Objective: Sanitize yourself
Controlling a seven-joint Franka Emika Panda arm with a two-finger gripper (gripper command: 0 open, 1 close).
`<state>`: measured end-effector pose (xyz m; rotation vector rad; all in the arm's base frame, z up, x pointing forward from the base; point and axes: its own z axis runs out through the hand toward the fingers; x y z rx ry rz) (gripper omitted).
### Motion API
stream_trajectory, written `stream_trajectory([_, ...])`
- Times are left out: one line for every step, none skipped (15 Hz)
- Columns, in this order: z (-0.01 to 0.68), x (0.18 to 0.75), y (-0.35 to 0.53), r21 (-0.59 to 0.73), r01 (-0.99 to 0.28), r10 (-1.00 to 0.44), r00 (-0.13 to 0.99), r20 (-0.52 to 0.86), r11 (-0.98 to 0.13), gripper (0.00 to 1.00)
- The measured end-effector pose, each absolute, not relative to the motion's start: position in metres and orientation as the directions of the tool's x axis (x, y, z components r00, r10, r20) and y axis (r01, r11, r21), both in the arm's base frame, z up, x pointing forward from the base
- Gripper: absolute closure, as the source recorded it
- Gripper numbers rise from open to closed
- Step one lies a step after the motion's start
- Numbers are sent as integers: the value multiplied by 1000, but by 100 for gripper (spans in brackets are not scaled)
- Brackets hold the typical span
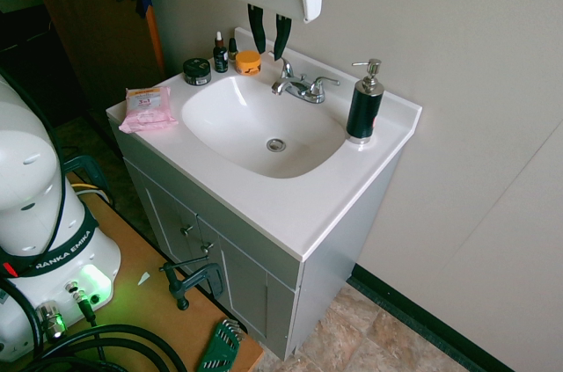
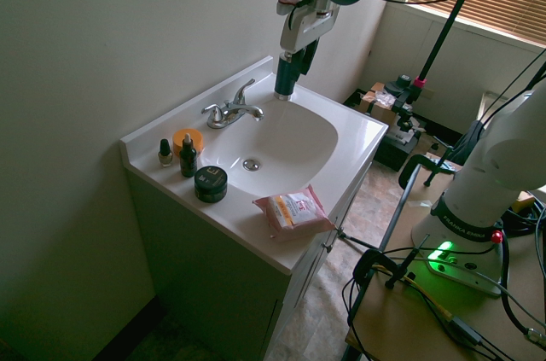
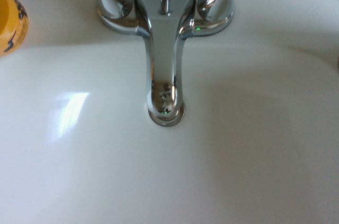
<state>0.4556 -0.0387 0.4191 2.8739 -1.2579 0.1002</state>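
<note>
**Claw over the basin, pump off to one side**

The claw [image 1: 269, 33] hangs open and empty, fingers pointing down, above the sink basin, in front of the tap. The pump bottle [image 1: 364, 104] stands upright on the worktop [image 1: 308, 205], well apart, beyond the tap's far handle. Reaching it probably means travelling sideways along the wall.

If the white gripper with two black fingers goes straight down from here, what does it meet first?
The white gripper points down in front of the chrome two-handle faucet, so it would probably meet the white sink basin first; depth is unclear.
</note>
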Motion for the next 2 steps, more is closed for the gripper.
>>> stream_trajectory([416, 454, -36, -22, -734, -733, 677, 57, -679, 0])
stream_trajectory([413, 453, -34, -22, -734, -734, 677, 53, -679, 0])
